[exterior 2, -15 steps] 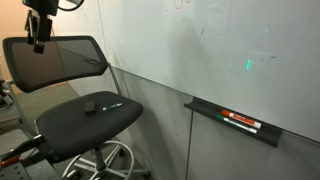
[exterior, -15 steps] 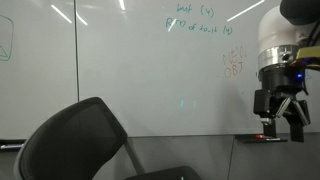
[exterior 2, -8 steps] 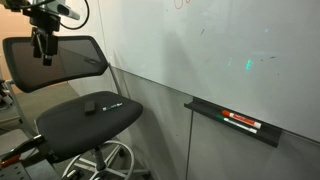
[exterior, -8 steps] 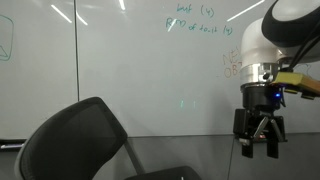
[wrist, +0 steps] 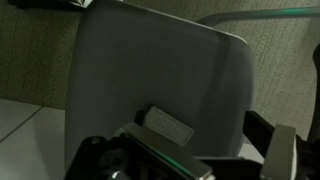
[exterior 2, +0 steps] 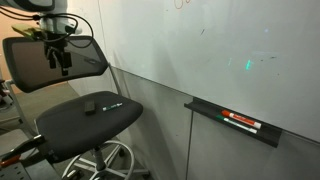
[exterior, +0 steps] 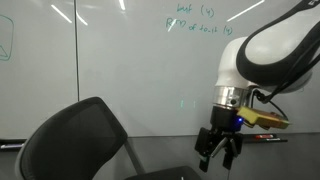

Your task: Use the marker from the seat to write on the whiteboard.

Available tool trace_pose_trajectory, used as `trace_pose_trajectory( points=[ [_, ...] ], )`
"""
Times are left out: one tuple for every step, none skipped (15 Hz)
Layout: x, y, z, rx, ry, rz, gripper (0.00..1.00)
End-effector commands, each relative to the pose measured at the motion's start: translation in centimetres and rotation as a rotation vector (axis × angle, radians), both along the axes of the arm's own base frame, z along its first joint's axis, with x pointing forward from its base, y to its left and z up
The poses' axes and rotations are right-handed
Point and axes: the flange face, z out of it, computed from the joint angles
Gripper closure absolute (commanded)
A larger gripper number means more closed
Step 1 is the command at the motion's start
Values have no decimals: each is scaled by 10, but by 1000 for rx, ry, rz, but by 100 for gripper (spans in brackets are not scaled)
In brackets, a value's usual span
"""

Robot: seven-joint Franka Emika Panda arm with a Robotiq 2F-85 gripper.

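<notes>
The marker (exterior 2: 109,104) is a slim white pen with green ends lying on the seat (exterior 2: 70,125) of the black office chair. My gripper (exterior 2: 61,62) hangs open and empty in front of the backrest (exterior 2: 85,55), well above the seat and to the left of the marker. In an exterior view the gripper (exterior: 218,152) is low, to the right of the chair's backrest (exterior: 75,140). The whiteboard (exterior: 120,70) carries teal-green handwriting (exterior: 198,22). The wrist view looks down on the seat (wrist: 130,70) between the open fingers (wrist: 264,130); I cannot make out the marker there.
A small dark block (exterior 2: 90,107) lies on the seat beside the marker and shows as a grey rectangle (wrist: 168,125) in the wrist view. A black tray (exterior 2: 232,124) under the whiteboard holds a red marker and a white marker. The chair base (exterior 2: 105,160) stands on the floor.
The arm has swung down from beside the whiteboard towards the chair, and the gripper now hangs lower, in front of the backrest. The jaws stayed open.
</notes>
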Motion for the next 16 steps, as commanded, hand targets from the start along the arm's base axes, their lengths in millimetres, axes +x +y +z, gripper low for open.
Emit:
trace_pose_trajectory(
  points=[
    [28, 23, -26, 1, -92, 30, 0],
    [35, 26, -34, -9, -119, 39, 0],
    [41, 26, -43, -21, -144, 46, 0],
    [49, 28, -50, -32, -175, 50, 0],
    [55, 28, -56, -44, -197, 55, 0],
    [63, 28, -62, -55, -218, 61, 0],
    [71, 29, -68, -68, -239, 67, 0],
    [78, 28, -72, -86, -260, 73, 0],
    [86, 29, -76, -101, -274, 72, 0],
    [94, 28, -80, -120, -288, 64, 0],
    [101, 27, -85, -142, -296, 46, 0],
    [107, 27, -89, -168, -307, 27, 0],
    [112, 27, -93, -188, -320, 12, 0],
    [117, 28, -98, -216, -334, -4, 0],
    [122, 29, -102, -241, -348, -20, 0],
    [126, 28, -108, -268, -361, -33, 0]
  ],
)
